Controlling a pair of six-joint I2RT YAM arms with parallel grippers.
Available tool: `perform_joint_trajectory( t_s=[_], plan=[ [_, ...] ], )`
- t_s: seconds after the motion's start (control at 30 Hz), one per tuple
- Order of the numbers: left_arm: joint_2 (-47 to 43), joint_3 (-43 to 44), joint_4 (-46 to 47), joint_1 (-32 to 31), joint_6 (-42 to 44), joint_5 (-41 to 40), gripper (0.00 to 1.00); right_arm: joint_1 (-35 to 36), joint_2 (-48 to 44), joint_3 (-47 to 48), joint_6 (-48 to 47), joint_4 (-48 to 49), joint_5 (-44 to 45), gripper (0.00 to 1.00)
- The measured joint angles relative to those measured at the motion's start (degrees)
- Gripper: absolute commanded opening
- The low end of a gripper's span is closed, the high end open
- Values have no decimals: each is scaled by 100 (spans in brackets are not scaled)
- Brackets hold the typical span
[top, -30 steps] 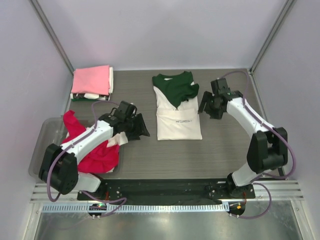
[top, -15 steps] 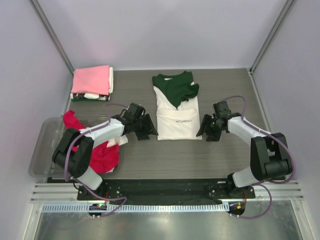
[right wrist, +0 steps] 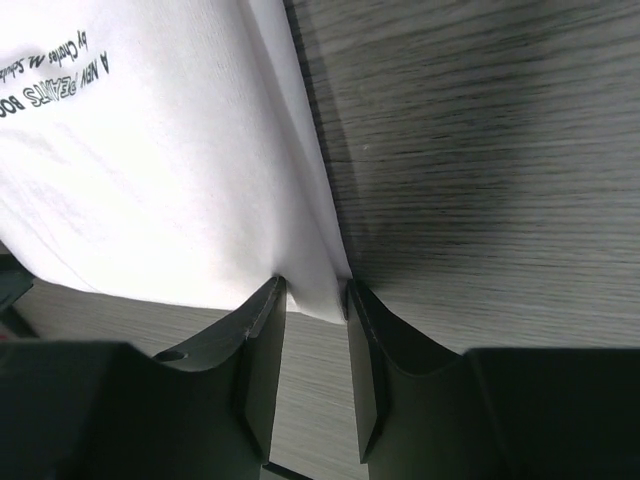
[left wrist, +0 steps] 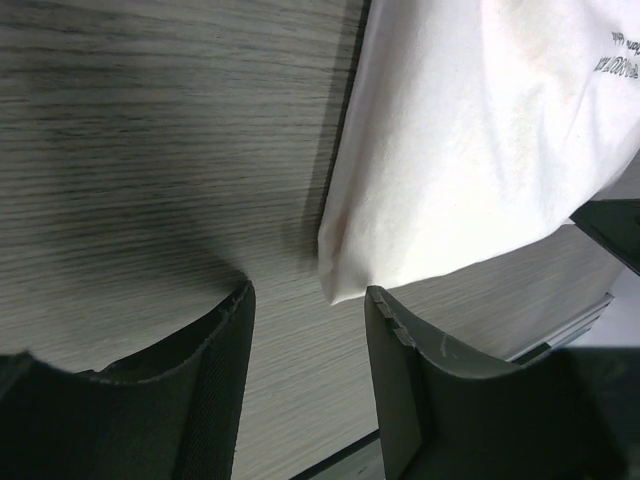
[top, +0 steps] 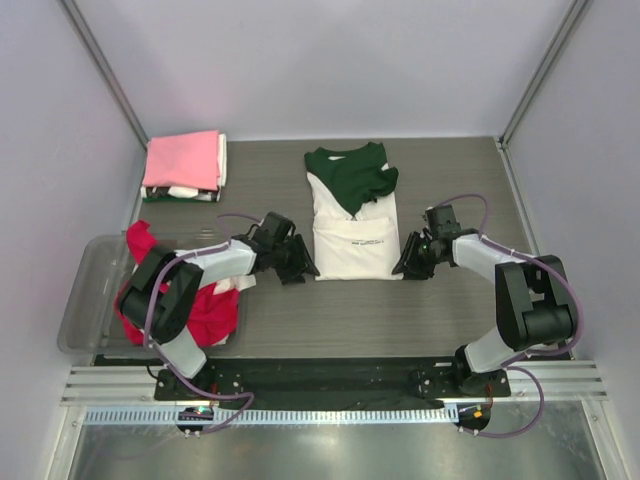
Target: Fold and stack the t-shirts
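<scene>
The cream-white t-shirt lies folded mid-table with its black print up. Its dark green upper part lies crumpled at its far end. My left gripper is open at the shirt's near left corner, which sits just at the fingertips. My right gripper has its jaws partly closed around the near right corner. That cloth touches both fingers, with a gap still showing. The pale pink t-shirt tops a folded stack at the far left. The red-magenta t-shirt lies heaped at the left.
A clear plastic bin stands at the left edge, with the red-magenta heap spilling over its side. Grey walls close in the table at the back and sides. The black arm-base rail runs along the near edge.
Both grippers moved in toward the cream-white shirt's near corners. The right one came down from beside the green upper part. The left one slid right from the red heap.
</scene>
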Motion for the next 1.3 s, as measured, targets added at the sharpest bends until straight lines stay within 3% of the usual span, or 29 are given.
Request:
perform_joint_trajectory(
  t_s=[0.4, 0.6, 0.73, 1.0, 1.3],
  plan=[
    [262, -15, 555, -101, -170, 136, 34, -70, 68, -79, -2, 214, -223, 29],
    [424, -13, 741, -153, -295, 170, 12, -105, 81, -109, -20, 258, -256, 19],
    [479, -11, 809, -186, -393, 184, 0, -118, 105, -131, -22, 304, -299, 1],
    [120, 22, 249, -483, -426, -144, 0, -118, -238, -264, 74, 2, -302, 1],
    [-1801, 17, -1008, -1318, -708, -754, 0, -103, -2343, -374, 389, -1508, -315, 1]
  ],
)
